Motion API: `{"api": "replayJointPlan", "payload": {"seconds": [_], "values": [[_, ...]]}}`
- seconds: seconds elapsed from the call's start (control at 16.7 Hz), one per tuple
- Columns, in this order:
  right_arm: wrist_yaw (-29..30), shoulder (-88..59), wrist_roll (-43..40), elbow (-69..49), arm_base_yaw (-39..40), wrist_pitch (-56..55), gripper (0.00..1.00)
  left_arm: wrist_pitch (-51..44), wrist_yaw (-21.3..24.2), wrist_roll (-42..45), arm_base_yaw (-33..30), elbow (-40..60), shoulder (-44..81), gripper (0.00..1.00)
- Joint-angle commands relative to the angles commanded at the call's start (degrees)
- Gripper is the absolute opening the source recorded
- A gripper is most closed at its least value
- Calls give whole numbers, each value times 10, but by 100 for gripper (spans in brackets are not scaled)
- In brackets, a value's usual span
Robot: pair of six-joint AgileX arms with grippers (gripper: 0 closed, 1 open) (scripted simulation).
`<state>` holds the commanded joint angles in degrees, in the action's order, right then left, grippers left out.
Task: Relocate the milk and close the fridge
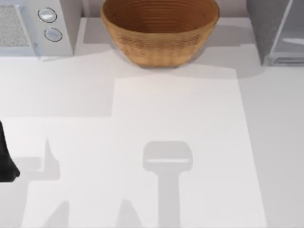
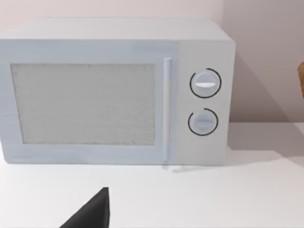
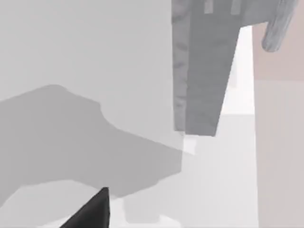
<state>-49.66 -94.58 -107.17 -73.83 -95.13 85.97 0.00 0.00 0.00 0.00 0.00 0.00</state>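
The milk is out of view. The fridge point(image 1: 278, 33), grey and speckled with a pale glassy panel, stands at the table's back right corner, cut off by the picture's edge. In the right wrist view the fridge point(image 3: 204, 71) appears as a grey slab with a rounded grey handle point(image 3: 275, 28); I cannot tell how its door stands. A black part of my right gripper point(image 3: 90, 211) pokes in, well short of the fridge. My left arm point(image 1: 7, 156) sits at the table's left edge. A black tip of my left gripper point(image 2: 90, 213) faces the microwave.
A white microwave point(image 1: 33, 26) with two round knobs point(image 2: 205, 83) stands at the back left. A large woven basket point(image 1: 159, 31) sits at the back centre. Arm shadows point(image 1: 167, 161) fall across the white table's middle and front.
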Motion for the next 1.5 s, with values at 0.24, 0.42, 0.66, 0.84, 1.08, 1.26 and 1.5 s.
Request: {"api": "replayJointPlan", "payload": {"seconds": [0.24, 0.42, 0.66, 0.84, 1.08, 1.26, 1.5], "values": [[-43, -85, -81, -20, -80, -21, 100, 0, 0, 0, 0, 0, 0, 100], [-47, -92, -88, -22, -86, -23, 100, 0, 0, 0, 0, 0, 0, 100], [-46, -91, -86, -20, -83, -23, 100, 0, 0, 0, 0, 0, 0, 100], [-43, -98, -49, -24, -46, -53, 100, 0, 0, 0, 0, 0, 0, 100], [-29, -115, 86, -38, 67, -161, 100, 0, 0, 0, 0, 0, 0, 100], [-11, -123, 236, -44, 169, -279, 100, 0, 0, 0, 0, 0, 0, 100], [21, -123, 454, -38, 293, -454, 100, 0, 0, 0, 0, 0, 0, 100]]}}
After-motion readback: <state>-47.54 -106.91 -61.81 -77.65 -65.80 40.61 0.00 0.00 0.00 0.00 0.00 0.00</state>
